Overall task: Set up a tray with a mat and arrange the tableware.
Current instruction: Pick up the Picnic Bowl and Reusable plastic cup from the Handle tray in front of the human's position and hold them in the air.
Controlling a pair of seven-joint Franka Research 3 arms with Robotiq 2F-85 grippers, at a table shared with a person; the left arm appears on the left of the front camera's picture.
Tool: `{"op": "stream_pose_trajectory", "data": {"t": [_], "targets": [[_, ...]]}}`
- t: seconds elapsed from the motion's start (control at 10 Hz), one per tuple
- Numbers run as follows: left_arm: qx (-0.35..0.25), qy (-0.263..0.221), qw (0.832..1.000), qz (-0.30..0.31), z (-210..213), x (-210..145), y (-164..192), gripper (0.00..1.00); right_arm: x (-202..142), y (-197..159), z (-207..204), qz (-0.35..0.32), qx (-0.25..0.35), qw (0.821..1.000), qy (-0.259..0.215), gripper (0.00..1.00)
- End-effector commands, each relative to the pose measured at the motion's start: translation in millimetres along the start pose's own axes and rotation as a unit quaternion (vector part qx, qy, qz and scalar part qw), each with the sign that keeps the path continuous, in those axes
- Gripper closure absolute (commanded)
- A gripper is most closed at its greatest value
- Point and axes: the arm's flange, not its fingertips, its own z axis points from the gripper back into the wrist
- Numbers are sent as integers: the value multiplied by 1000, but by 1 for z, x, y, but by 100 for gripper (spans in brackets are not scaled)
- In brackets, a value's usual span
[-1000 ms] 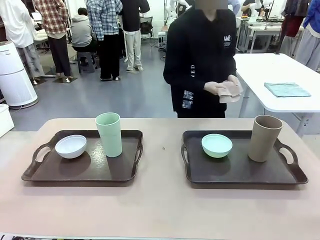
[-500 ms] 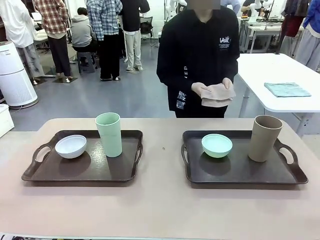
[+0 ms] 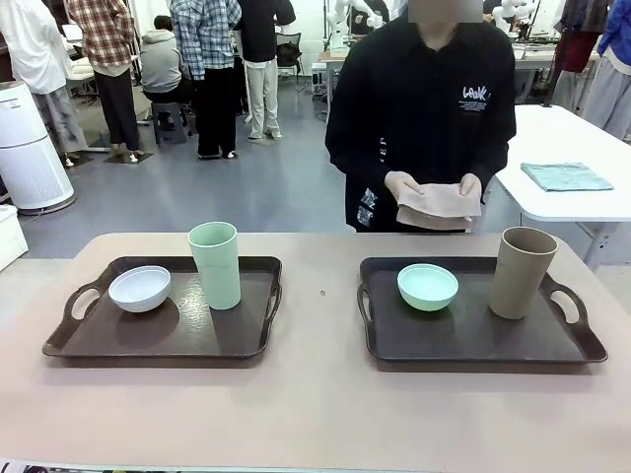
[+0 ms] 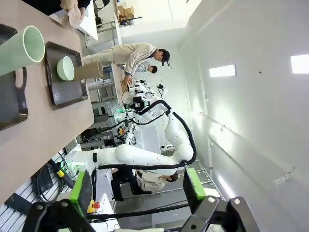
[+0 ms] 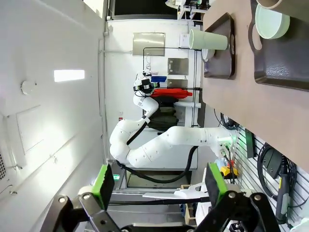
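Person's stepped right, hands [image 3: 402, 185] pinching the mat [image 3: 439, 202] toward the right tray [image 3: 444, 340], probably to lay it; our left gripper [image 4: 136, 189] and right gripper [image 5: 159, 181] gape.

A broad beige counter [image 3: 315, 404] carries two dark brown rectangular plastic trays with cut-out handles, lying flat and well apart: the left tray [image 3: 108, 340] and the right tray [image 3: 458, 343].

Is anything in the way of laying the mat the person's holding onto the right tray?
Yes. The mint green bowl and the taupe cup stand on the right tray, on the floor where the mat held by the person would lie. Nothing else visible sits between mat and tray.
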Motion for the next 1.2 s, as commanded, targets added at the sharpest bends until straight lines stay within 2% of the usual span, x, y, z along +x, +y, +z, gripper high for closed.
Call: {"op": "stream_pose_trajectory", "data": {"t": [0.0, 1.1], "targets": [[-5, 0, 1000, -10, 0, -2, 1, 0, -3, -3, 0, 8, 4, 1000, 3, 0], [-5, 0, 1000, -10, 0, -2, 1, 0, -3, -3, 0, 8, 4, 1000, 3, 0]]}}
